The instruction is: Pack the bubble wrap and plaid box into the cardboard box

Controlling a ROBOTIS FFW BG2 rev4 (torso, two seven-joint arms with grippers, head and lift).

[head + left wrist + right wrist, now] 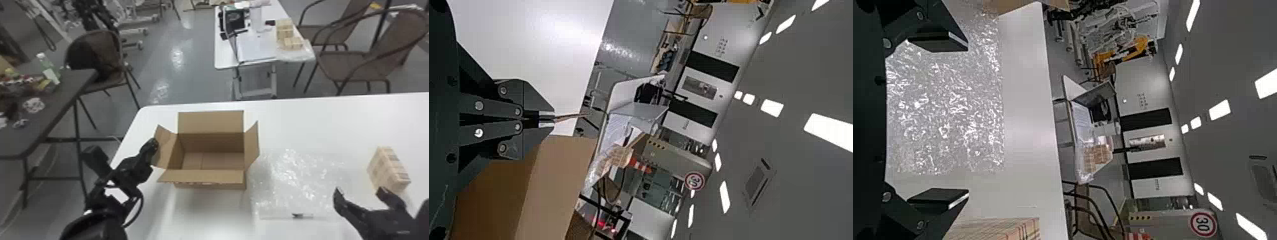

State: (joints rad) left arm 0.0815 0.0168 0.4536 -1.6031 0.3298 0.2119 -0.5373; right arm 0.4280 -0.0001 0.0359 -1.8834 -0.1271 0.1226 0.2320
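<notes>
The bubble wrap [297, 178] lies flat on the table [319, 121] between the cardboard box [207, 177] and plaid box [387, 169], likely limp and slippery, so the spread right gripper [360, 192] should gather an edge, the left gripper [547, 119] pinching the left flap [166, 148].

The cardboard box [209, 176] is plain tan, a deeper brown on its inner walls. The plaid box [387, 170] is pale beige, its checks drawn in reddish and dark lines. The bubble wrap [297, 178] is clear, speckled with white glints. The left gripper [154, 144] and right gripper [360, 191] are black, the worktable [319, 124] white, the floor [178, 79] grey, and the chairs [394, 38] brown.
</notes>
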